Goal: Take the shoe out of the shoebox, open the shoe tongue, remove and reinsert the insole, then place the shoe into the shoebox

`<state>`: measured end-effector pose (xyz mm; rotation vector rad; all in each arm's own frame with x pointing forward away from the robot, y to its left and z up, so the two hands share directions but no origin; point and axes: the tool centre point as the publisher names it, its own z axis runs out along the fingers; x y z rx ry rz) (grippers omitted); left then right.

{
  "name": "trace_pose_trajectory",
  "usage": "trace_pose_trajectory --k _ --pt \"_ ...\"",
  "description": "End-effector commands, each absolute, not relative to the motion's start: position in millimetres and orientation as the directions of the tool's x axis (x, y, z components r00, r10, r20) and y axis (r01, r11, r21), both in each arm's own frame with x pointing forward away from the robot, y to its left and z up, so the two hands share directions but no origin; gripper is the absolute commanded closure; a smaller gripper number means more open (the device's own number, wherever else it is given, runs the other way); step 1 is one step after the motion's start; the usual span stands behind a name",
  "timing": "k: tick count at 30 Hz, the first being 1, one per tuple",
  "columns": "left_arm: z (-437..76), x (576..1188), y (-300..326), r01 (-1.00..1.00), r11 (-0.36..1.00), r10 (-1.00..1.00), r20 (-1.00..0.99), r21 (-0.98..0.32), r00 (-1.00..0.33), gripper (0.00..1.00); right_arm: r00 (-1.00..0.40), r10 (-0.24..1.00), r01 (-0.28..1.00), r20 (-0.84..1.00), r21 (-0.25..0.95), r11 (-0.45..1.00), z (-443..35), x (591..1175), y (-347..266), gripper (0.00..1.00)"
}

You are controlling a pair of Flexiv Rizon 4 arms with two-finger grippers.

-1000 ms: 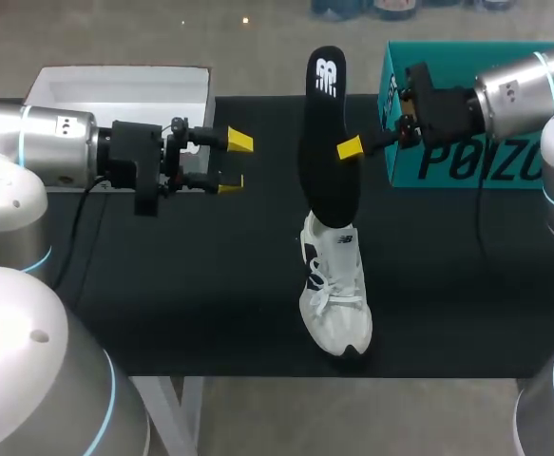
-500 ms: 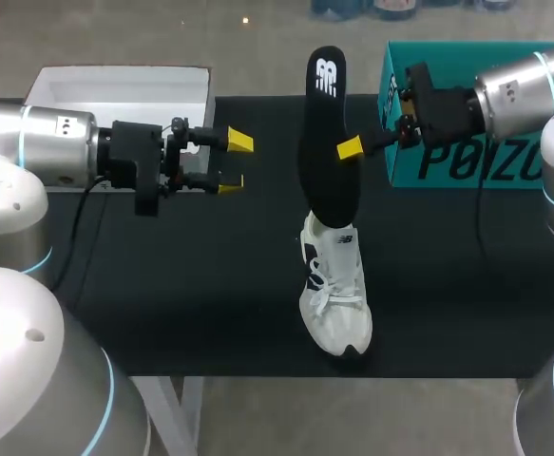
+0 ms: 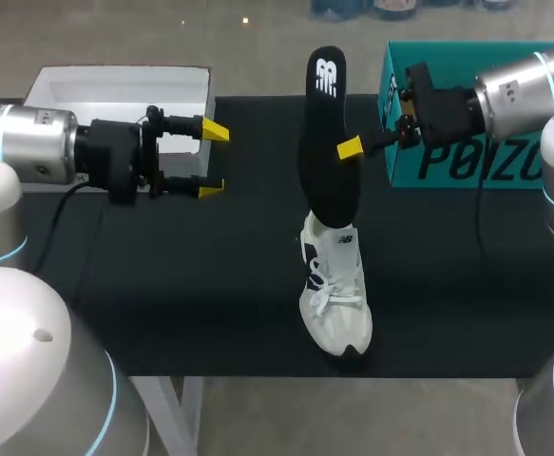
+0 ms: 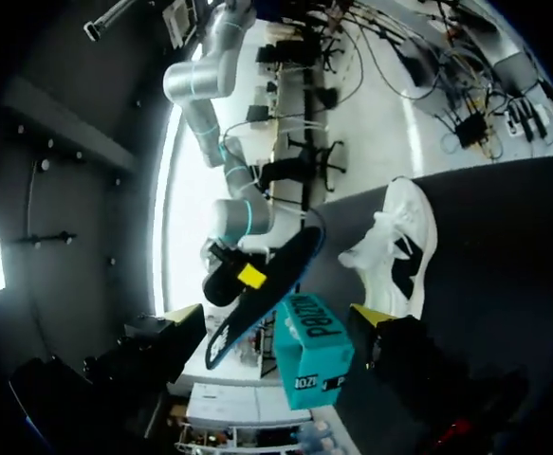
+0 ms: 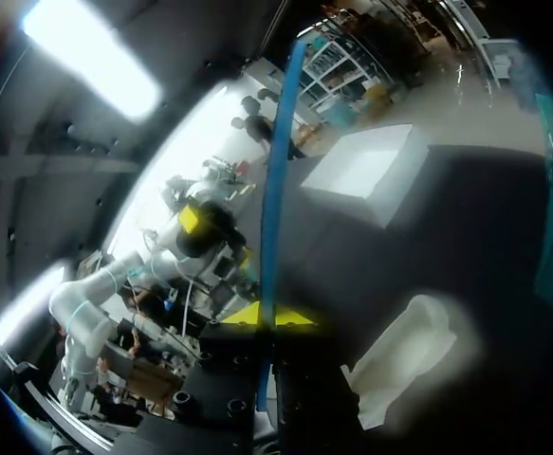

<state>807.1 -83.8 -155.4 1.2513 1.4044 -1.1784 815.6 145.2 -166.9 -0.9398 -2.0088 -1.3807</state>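
A white shoe (image 3: 334, 285) lies on the black table mat, toe toward the front edge. Its black insole (image 3: 329, 133) stands up out of the shoe's heel opening, and my right gripper (image 3: 350, 148) is shut on its right edge. In the right wrist view the insole (image 5: 274, 190) shows edge-on between the yellow tips of the right gripper (image 5: 271, 316), with the shoe (image 5: 404, 355) beside it. My left gripper (image 3: 211, 160) hangs open and empty to the left of the insole, well apart from it. In the left wrist view the shoe (image 4: 399, 246) and insole (image 4: 267, 294) lie ahead of the left gripper (image 4: 276, 318).
The teal shoebox (image 3: 467, 114) stands at the back right, behind my right arm. A white open box (image 3: 115, 90) sits at the back left, just behind my left arm. Black mat lies bare between my left gripper and the shoe.
My left arm has drawn back to the left and slightly toward the back, its gripper still open. The right arm, insole and shoe have not moved.
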Motion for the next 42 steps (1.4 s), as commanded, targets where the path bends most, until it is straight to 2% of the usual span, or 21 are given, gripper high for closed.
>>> trace_pose_trajectory --k 1,7,14,26,42 --pt "-154.8 810.3 -73.2 0.954 0.011 0.195 -0.935 -0.298 -0.295 0.0 -0.621 0.251 0.783 0.742 0.574 0.239 -166.9 815.2 146.0 1.0" --pt "-160.6 799.2 -77.2 0.885 0.025 0.297 -0.842 -0.466 -0.451 0.0 -0.621 0.251 0.783 0.742 0.574 0.239 -166.9 815.2 146.0 1.0" --pt "-167.8 787.5 -76.3 0.819 0.113 0.366 -0.743 -0.563 -0.561 0.0 -0.621 0.251 0.783 0.742 0.574 0.239 -166.9 815.2 146.0 1.0" --pt "-180.8 753.2 -44.6 0.76 0.296 0.397 -0.649 -0.579 -0.649 0.0 -0.621 0.251 0.783 0.742 0.574 0.239 -166.9 815.2 146.0 1.0" --pt "-199.3 750.7 -15.9 0.685 0.405 0.393 -0.561 -0.606 -0.728 0.0 -0.621 0.251 0.783 0.742 0.574 0.239 -166.9 815.2 146.0 1.0"
